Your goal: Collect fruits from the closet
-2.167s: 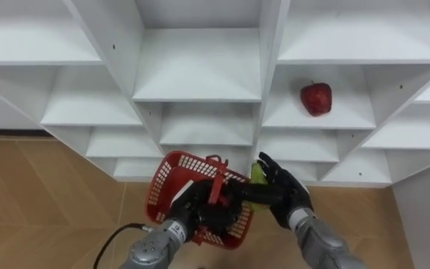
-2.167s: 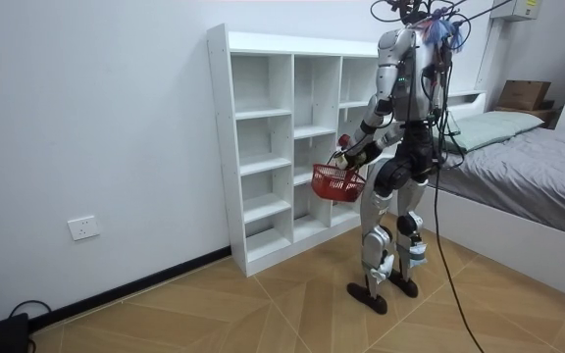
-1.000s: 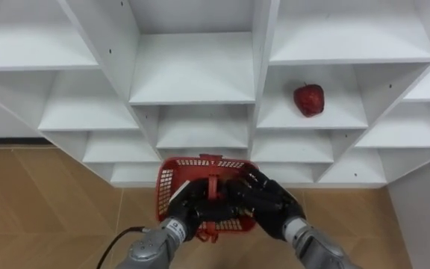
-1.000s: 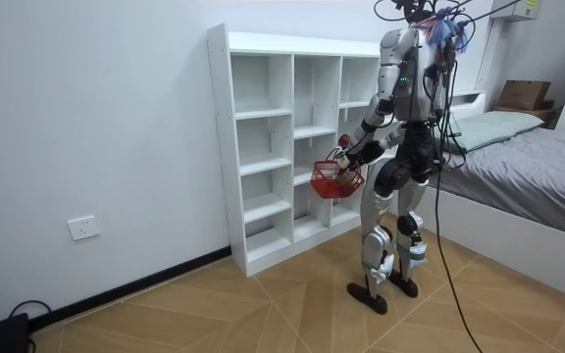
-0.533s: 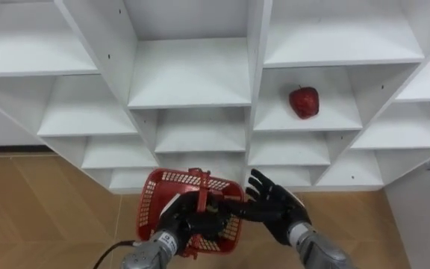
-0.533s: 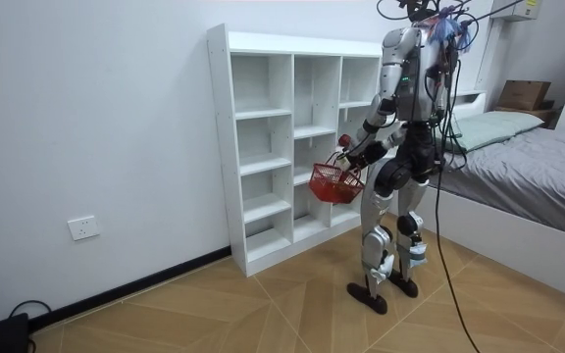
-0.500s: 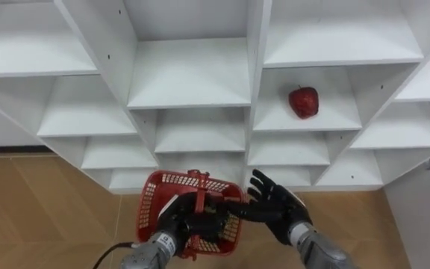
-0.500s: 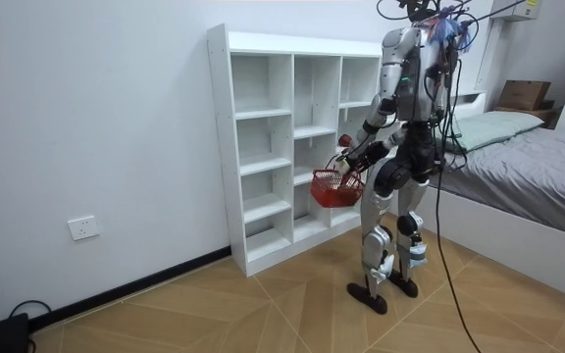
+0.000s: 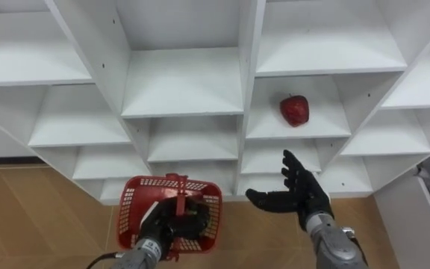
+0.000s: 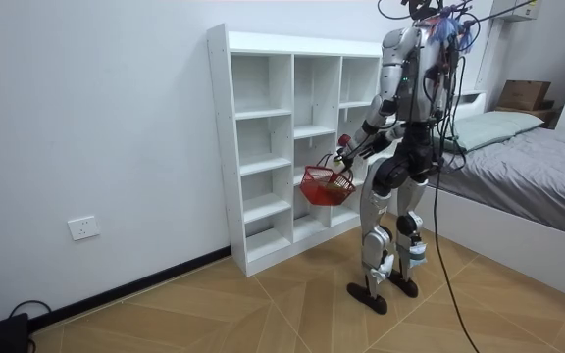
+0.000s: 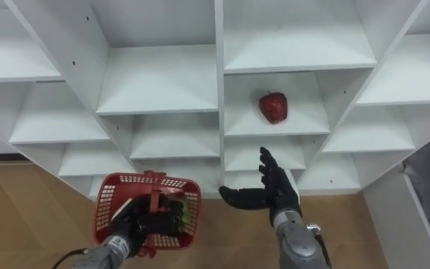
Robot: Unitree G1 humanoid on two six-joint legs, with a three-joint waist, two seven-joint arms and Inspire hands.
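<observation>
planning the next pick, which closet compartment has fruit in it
The compartment straight above the open right hand: it holds a red apple, while every other compartment in view holds nothing.

Looking steeply down from the head, close above the right hand (image 9: 304, 199), at the closet (image 9: 185, 82) beyond it; from well behind that hand, across the room, facing the same closet.
</observation>
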